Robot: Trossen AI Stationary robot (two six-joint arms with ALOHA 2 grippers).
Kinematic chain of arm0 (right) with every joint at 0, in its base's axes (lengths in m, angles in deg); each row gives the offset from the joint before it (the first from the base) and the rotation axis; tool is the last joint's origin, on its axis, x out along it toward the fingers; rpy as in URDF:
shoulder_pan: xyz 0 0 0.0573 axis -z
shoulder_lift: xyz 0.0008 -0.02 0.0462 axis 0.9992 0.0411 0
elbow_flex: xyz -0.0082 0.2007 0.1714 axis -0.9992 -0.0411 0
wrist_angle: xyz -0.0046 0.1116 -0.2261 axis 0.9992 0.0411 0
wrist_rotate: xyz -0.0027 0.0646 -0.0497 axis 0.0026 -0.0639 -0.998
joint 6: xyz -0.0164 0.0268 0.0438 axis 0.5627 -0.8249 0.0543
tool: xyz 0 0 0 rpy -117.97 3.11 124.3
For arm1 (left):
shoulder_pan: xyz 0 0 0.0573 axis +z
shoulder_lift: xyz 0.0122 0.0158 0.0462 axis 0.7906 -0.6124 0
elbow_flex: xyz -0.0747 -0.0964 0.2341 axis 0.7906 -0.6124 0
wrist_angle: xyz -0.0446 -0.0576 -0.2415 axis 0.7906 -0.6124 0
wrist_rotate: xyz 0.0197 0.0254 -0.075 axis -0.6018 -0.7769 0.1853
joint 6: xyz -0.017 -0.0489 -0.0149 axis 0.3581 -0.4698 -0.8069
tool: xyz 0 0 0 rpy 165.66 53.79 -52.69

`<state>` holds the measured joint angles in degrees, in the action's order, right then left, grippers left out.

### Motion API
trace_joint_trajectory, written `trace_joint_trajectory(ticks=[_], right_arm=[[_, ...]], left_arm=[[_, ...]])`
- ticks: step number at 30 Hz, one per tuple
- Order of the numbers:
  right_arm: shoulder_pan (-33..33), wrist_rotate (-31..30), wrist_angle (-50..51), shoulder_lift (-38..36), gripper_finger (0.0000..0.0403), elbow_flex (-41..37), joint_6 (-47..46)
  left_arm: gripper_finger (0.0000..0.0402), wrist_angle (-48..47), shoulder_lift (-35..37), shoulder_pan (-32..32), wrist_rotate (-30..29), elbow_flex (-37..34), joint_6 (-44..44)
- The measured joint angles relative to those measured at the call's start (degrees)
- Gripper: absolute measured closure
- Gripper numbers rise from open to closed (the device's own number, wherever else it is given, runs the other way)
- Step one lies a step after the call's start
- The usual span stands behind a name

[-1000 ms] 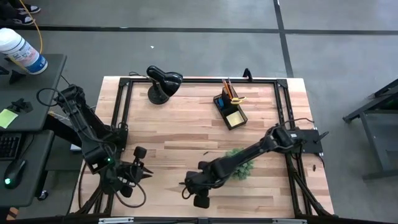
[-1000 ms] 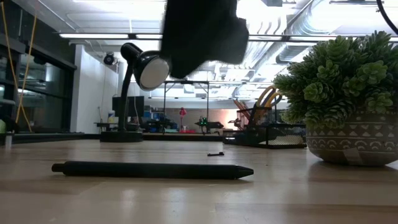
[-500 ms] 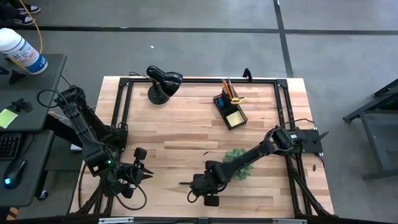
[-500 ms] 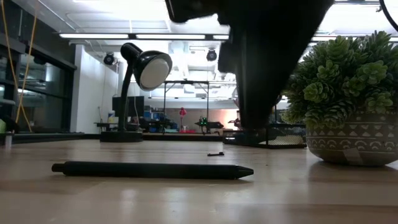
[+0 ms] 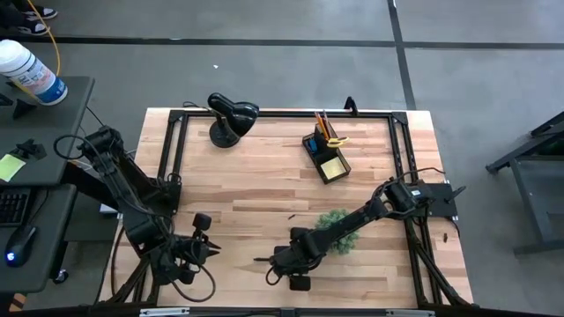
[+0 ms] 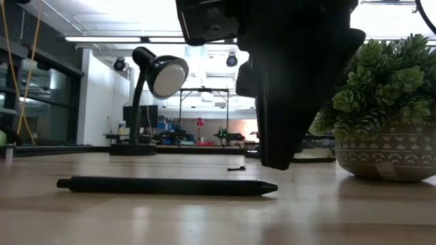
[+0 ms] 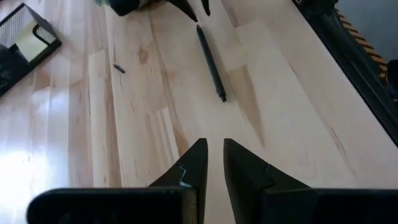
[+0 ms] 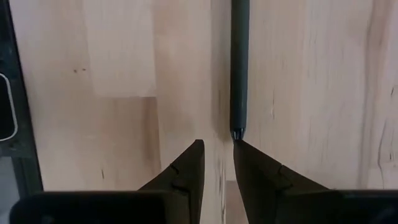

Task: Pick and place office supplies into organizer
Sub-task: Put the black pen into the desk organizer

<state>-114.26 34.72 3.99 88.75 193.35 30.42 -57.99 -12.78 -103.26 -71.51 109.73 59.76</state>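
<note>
Black pen [image 8: 239, 65] lies flat just ahead of right tool [image 8: 217, 158]; fingers slightly apart, empty.

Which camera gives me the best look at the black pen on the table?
Low view: the black pen lies full length, unobstructed. Left wrist shows it whole but farther off; right wrist only its tip end, just ahead of the right claw; high view barely.

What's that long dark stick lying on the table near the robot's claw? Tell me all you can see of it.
It is a thin black pen, matte, plastic-looking, with a tapered point at one end. It lies flat on the wooden table, alone near the front edge. The right gripper hovers by its tip, fingers slightly apart, not holding it. Nothing else touches it.
</note>
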Motion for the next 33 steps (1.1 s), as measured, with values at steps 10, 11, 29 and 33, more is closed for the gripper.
trace_joint_trajectory(ticks=[10,11,29,33], right_arm=[[1.7,-0.7,-2.0,0.0,0.0320,-0.8,1.6],[2.0,-0.5,-2.1,0.0,0.0320,-0.8,1.6],[2.1,1.7,-1.8,0.2,0.0320,-0.8,3.1],[2.2,1.7,-1.8,0.2,0.0320,-0.8,3.2]], left_arm=[[0.0360,1.2,0.0,0.0,-1.3,0.0,0.3],[0.0360,1.2,0.0,0.0,-1.3,0.0,0.3],[0.0360,1.1,0.0,0.0,-2.3,0.0,0.4],[0.0360,1.1,0.0,0.0,-3.0,0.0,0.4]])
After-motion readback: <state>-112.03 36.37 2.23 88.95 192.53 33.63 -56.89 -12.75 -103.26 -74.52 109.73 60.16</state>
